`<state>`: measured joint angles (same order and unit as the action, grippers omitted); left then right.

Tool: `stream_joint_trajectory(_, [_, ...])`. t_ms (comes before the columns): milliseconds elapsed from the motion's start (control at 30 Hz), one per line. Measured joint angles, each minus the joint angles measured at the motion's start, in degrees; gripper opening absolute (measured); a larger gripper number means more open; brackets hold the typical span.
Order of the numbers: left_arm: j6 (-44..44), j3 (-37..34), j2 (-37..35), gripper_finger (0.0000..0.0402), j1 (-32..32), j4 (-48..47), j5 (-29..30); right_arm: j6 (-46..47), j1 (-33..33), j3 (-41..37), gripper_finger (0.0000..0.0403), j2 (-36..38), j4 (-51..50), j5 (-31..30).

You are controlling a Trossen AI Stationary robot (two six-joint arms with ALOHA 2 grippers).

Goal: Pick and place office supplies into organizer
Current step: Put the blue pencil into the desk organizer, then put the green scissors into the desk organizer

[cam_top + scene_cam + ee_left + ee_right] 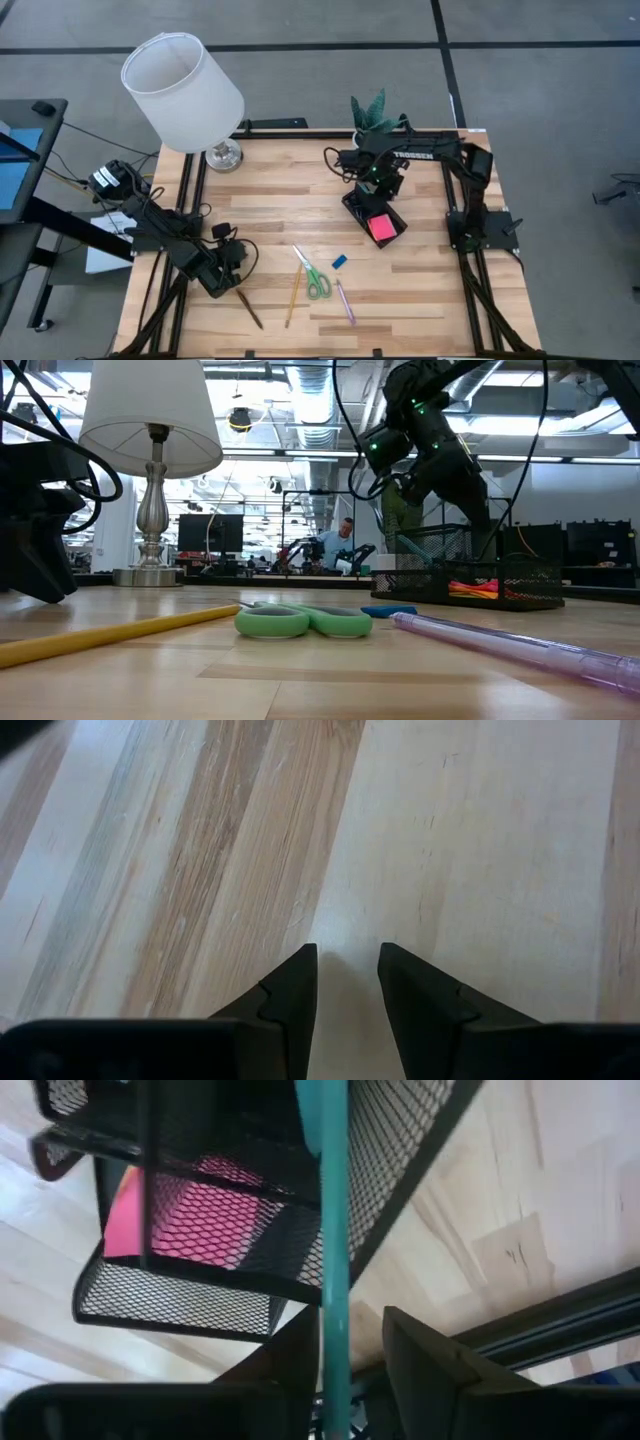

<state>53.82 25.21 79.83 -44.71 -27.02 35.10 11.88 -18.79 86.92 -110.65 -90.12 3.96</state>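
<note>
The black mesh organizer (360,208) stands right of the table's middle, with the pink sticky-note pad (381,227) in its near tray. My right gripper (350,1320) hangs open over its far part, pointing down. A teal pen (333,1230) stands between the fingers, its far end inside a mesh compartment (400,1140). Green-handled scissors (315,280), a blue eraser (340,261), a yellow pencil (294,295), a purple pen (345,300) and a brown pencil (248,308) lie flat near the front edge. My left gripper (347,970) waits open over bare wood at the near left. My right gripper comes from above with the teal pen's shaft (335,1340) running along between its fingers. The shaft lies close against one finger (295,1355), and a gap shows between it and the other finger (420,1360). Whether the near finger touches it I cannot tell.
A white-shaded lamp (185,90) stands at the far left corner, and a potted plant (375,112) just behind the organizer. Black frame rails (470,250) run along the table's sides. Bare wood lies between the lamp and the loose items.
</note>
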Motion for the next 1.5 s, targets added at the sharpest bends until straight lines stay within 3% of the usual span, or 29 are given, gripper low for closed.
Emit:
stream_joint_trajectory(367, [1.4, 0.0, 0.0, 0.0107, 0.0, 0.7, -0.1, 0.0, 3.8, 8.9, 0.0144, 0.7, 0.3, 0.3])
stream_joint_trajectory(533, [2.3, -0.1, 0.0, 0.0107, 0.0, 1.9, -0.1, 0.6, 5.8, 12.7, 0.0145, 4.4, 0.1, 0.5])
stream_joint_trajectory(700, [3.5, -0.1, 0.1, 0.0107, 0.0, 3.4, 0.1, 7.8, 8.6, 13.8, 0.0139, 11.5, 0.0, 0.7])
stream_joint_trajectory(833, [4.0, -0.2, 0.2, 0.0107, 0.1, 8.6, 0.4, 17.3, 13.7, 13.8, 0.0133, 17.0, 0.4, 0.6])
stream_joint_trajectory(1000, [-0.8, -0.1, 0.2, 0.0107, 1.0, 17.6, -0.1, 21.9, 25.5, 13.9, 0.0125, 20.2, 6.1, -2.5])
stream_joint_trajectory(1167, [-11.9, 0.0, 0.2, 0.0107, 2.5, 31.0, 1.3, 32.8, 39.3, 13.9, 0.0117, 18.4, 12.5, -19.9])
stream_joint_trajectory(1300, [-22.7, 1.1, 0.1, 0.0107, 4.5, 37.6, -1.0, 41.4, 47.6, 13.9, 0.0116, 12.4, 13.5, -31.7])
stream_joint_trajectory(1367, [-26.8, 2.7, 0.1, 0.0107, 5.7, 37.6, -1.9, 46.5, 50.3, 13.9, 0.0116, 8.5, 13.4, -31.8])
stream_joint_trajectory(1500, [-30.8, 5.7, 0.1, 0.0107, 8.2, 37.0, -1.8, 50.9, 53.2, 13.9, 0.0116, 0.2, 14.5, -25.7])
